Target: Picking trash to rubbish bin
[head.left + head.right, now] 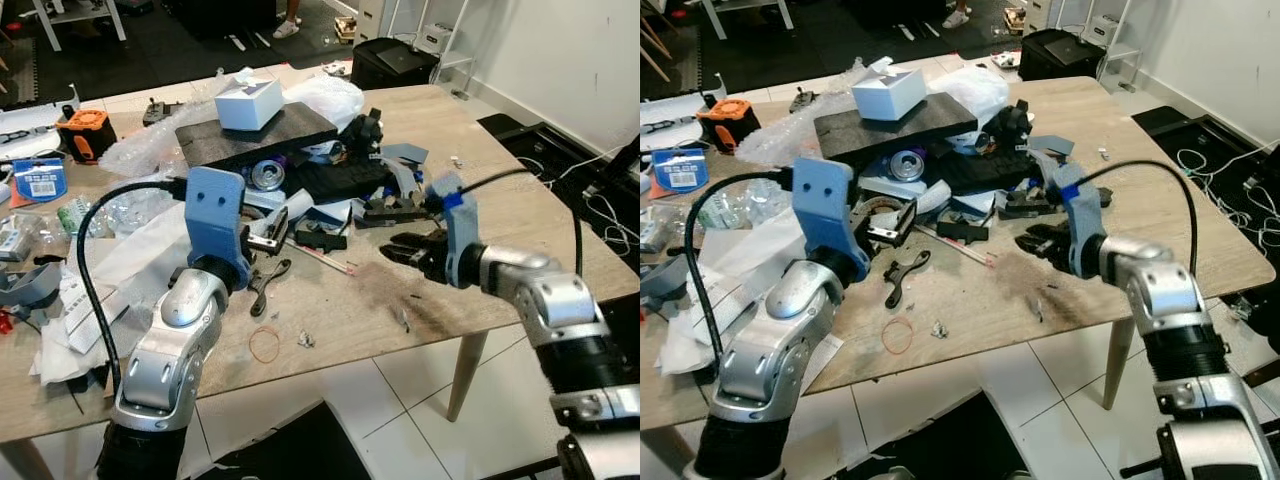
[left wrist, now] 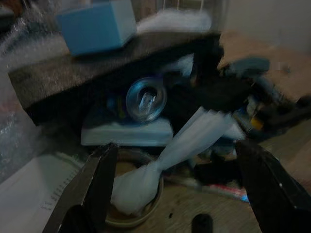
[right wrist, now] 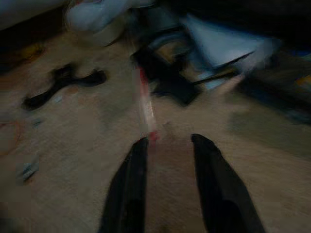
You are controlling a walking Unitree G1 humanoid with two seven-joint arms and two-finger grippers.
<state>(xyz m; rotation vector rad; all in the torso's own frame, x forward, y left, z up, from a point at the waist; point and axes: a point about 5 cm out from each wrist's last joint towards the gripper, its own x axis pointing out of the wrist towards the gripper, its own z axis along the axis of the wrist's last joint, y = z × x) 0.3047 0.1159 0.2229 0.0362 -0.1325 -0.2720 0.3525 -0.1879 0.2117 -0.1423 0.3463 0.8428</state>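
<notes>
Red-tipped stick point(image 3: 146, 104) lies flat on the table point(image 1: 480, 290), just ahead of the right gripper point(image 3: 167, 143), fingers narrowly apart. Left gripper point(image 2: 177, 162) gapes wide near white wrap point(image 2: 160, 165). Being thin, the stick may slip or get pushed away.

Bright, sharp daylight in the head views; dim, blurred wrist views.
Soft shadows fall on the light wooden table point(image 1: 330, 320); both wrist pictures are dark and smeared.
</notes>
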